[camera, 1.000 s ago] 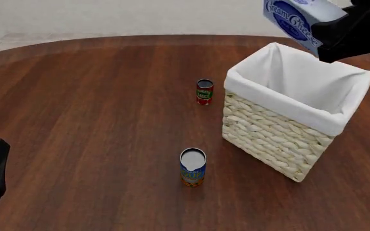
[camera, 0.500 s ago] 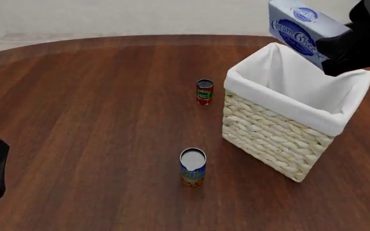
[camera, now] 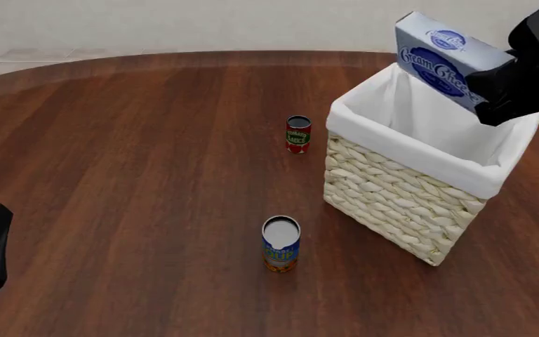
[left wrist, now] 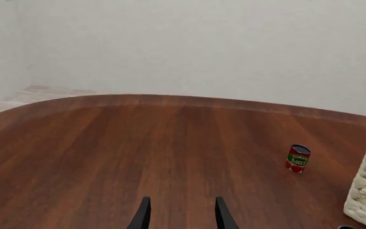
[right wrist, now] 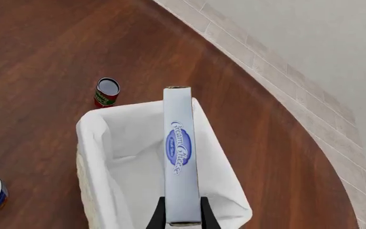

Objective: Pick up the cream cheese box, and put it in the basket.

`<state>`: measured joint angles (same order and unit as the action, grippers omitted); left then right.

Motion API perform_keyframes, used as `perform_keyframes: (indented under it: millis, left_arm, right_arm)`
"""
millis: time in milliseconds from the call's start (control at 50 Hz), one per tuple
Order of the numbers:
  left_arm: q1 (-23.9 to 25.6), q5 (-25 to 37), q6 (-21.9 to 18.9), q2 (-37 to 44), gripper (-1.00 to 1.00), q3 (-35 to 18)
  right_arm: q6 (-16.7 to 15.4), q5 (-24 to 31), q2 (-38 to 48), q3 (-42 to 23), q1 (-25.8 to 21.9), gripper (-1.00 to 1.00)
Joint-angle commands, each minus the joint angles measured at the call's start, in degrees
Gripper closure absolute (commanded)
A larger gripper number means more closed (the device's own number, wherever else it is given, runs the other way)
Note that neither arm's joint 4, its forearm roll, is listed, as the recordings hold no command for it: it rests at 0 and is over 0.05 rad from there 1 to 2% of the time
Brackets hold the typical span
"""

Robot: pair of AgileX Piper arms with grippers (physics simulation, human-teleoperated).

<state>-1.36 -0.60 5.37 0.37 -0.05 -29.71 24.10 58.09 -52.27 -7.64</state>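
One second of change: my right gripper had carried the cream cheese box downward and a bit rightward in the front view, so it went from cut off at the frame's top to fully in view. It now hung tilted over the far right part of the basket, above the white liner, not touching the rim as far as I could tell. My right fingers were clamped on the box's broad faces near one end; the right wrist view showed the box edge-on, directly over the basket's open mouth.

Left gripper was idle at the near left, fingers apart, nothing between them, same place as before.

Both cans had stayed put: red can left of the basket, blue can nearer, in front of the basket's near left corner.

Judgement: transport was basically done and the descent was underway. Box was lined up with the opening, so lowering a little more and then releasing looked like what remained. Risk: the tilted box catching the liner's far right edge.
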Motion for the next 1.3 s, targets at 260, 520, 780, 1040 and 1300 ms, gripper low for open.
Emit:
perform_keyframes:
  millis: [260,520,780,1040,1300]
  left_arm:
    - [-0.17,-0.05,0.58,-0.12,-1.0,0.01]
    - [-0.2,-0.02,0.64,-0.15,-1.0,0.01]
    - [-0.22,0.01,0.79,-0.21,-1.0,0.01]
    - [-0.27,0.05,0.86,-0.24,-1.0,0.01]
    - [-0.24,0.0,0.79,-0.23,-1.0,0.01]
  right_arm:
    - [-2.69,0.98,1.6,1.18,1.63,1.0]
    - [-4.27,1.61,2.4,0.87,2.68,1.0]
    - [-6.23,2.02,4.23,0.45,2.82,1.0]
    - [-8.46,3.04,5.41,-0.54,3.34,1.0]
    - [-9.46,4.22,5.21,-1.19,4.05,1.0]
